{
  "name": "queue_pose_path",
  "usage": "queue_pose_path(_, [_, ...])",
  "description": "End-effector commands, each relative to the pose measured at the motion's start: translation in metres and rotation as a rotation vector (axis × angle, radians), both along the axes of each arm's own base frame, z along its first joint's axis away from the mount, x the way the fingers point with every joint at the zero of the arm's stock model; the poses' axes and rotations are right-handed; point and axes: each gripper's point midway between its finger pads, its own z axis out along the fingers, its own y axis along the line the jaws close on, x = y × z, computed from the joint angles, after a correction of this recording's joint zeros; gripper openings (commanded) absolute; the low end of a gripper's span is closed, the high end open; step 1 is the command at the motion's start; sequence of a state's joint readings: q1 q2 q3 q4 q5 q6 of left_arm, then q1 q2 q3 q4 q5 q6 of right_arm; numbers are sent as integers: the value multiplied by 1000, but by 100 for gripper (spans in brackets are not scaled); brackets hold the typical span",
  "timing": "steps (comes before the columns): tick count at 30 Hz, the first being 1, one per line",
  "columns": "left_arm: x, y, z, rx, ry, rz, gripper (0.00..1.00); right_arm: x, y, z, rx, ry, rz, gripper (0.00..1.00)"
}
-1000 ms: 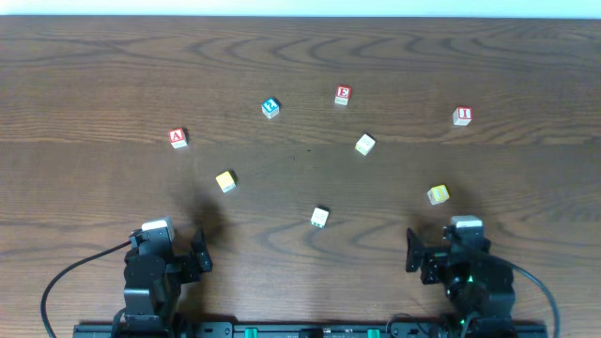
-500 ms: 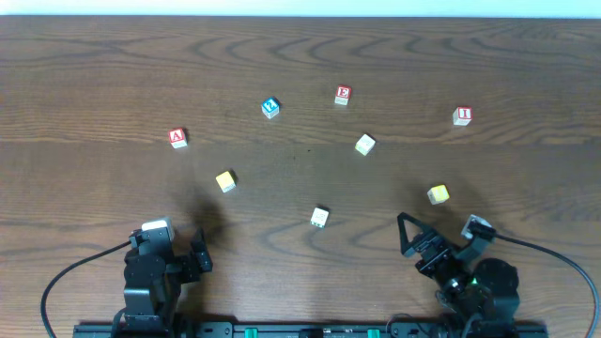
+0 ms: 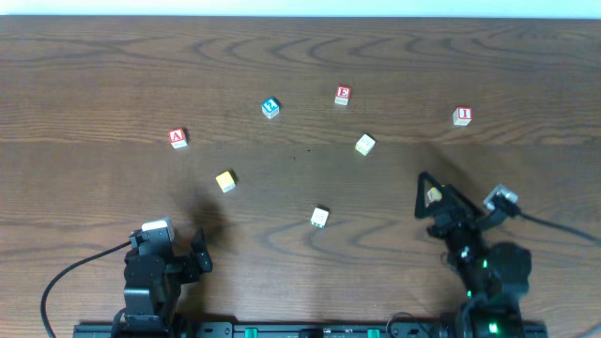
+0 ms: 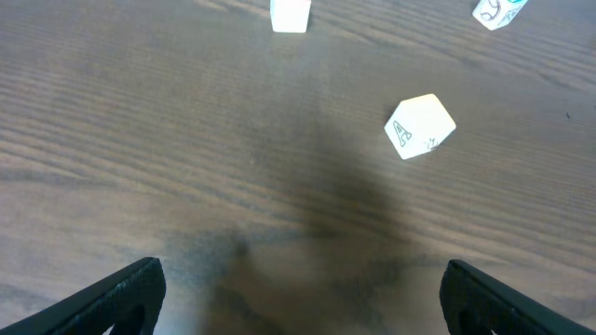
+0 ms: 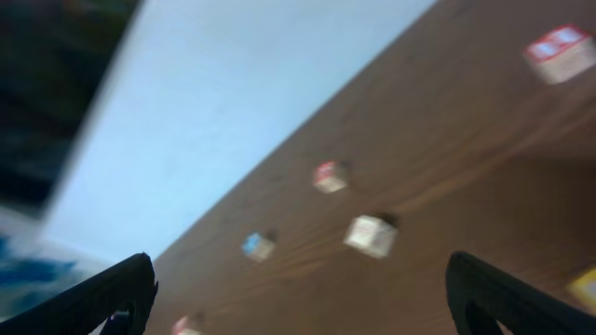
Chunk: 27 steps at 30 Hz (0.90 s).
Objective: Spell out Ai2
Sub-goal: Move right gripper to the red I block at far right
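Note:
Several letter blocks lie scattered on the wooden table. In the overhead view a red A block (image 3: 177, 138) is at the left, a red I block (image 3: 461, 115) at the right, a red E block (image 3: 343, 95) and a blue block (image 3: 270, 107) at the back. My left gripper (image 3: 201, 254) is open and empty near the front edge (image 4: 303, 300). My right gripper (image 3: 438, 208) is open and empty, raised and tilted over a yellow block (image 3: 433, 195). The blurred right wrist view shows its fingers (image 5: 303, 302) wide apart, with the I block (image 5: 559, 51) far ahead.
A yellow block (image 3: 225, 181) (image 4: 419, 126), a pale block (image 3: 365, 144) (image 5: 370, 234) and a white block (image 3: 320, 217) lie mid-table. The left wrist view also shows the A block's white side (image 4: 291, 14). Cables trail out to the sides from both wrists.
My right arm has lifted from its rest pose and swung forward, tilting, until its open gripper hangs over the yellow block. My left arm has not moved.

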State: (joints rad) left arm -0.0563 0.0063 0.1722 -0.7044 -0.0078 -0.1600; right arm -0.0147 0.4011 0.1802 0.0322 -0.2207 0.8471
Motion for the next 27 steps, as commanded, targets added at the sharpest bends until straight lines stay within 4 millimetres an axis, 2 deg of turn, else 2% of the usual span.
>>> queue_pose_path(1, [-4,2,-10,15,36,8,95,20,-28,-7,-90,52,-89,99])
queue_pose_path(6, [-4,2,-10,15,36,8,95,53,-62,0,-189,119,-119,99])
queue_pose_path(12, [-4,2,-10,15,36,8,96,115,-109,25,-271,163,-115,99])
queue_pose_path(15, [-4,2,-10,15,36,8,95,143,-121,28,-322,197,-93,99])
queue_pose_path(21, [-4,2,-10,15,36,8,95,193,-143,11,-459,339,-8,99])
queue_pose_path(27, [-4,2,-10,15,36,8,95,223,-157,-20,-585,518,85,98])
